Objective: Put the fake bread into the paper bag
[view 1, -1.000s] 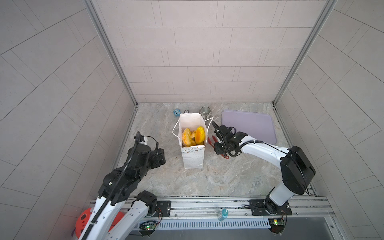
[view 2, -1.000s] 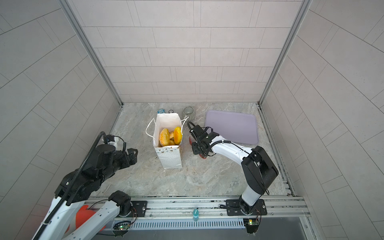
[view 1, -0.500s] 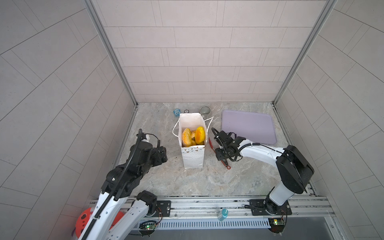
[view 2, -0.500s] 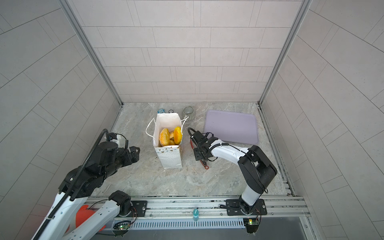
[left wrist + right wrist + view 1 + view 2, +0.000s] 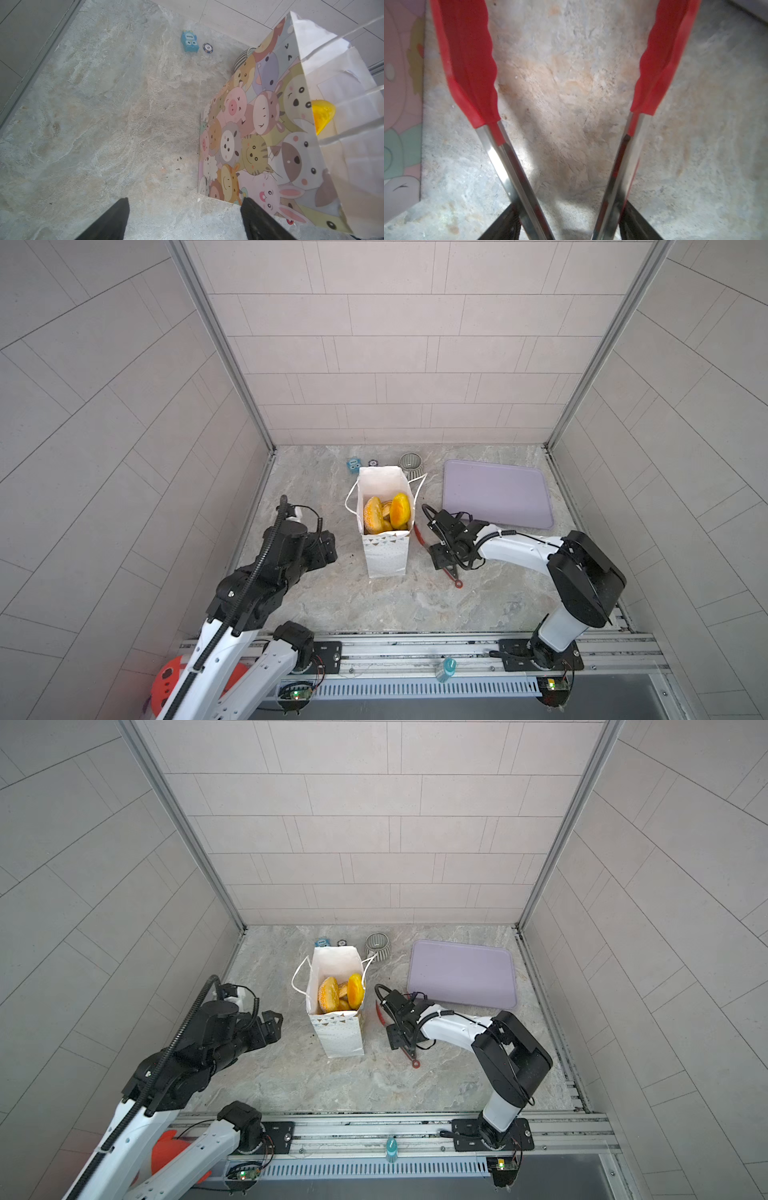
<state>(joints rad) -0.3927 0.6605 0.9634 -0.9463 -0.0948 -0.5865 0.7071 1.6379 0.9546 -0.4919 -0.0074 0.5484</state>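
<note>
The paper bag (image 5: 384, 549) (image 5: 338, 1031) stands upright mid-table, mouth open. Several pieces of golden fake bread (image 5: 400, 511) (image 5: 328, 994) sit inside it, and one yellow piece (image 5: 322, 116) peeks over the rim in the left wrist view. My left gripper (image 5: 328, 545) (image 5: 185, 202) is open and empty, just left of the bag's animal-print side (image 5: 259, 135). My right gripper (image 5: 438, 541) (image 5: 395, 1021) (image 5: 570, 207) is low, right of the bag. Its fingers (image 5: 633, 216) press the metal arms of red-tipped tongs (image 5: 467, 62) (image 5: 417, 533), which are spread wide and hold nothing.
A lilac flat tray (image 5: 496, 497) (image 5: 463, 973) lies at the back right. Behind the bag stand a grey ribbed cup (image 5: 410, 462), a blue toy block (image 5: 189, 41) and a poker chip (image 5: 208, 48). Walls close in on three sides.
My right gripper has dropped toward the table and come forward, its jaws widening and the tongs spreading with them. The left gripper has edged slightly toward the bag.
</note>
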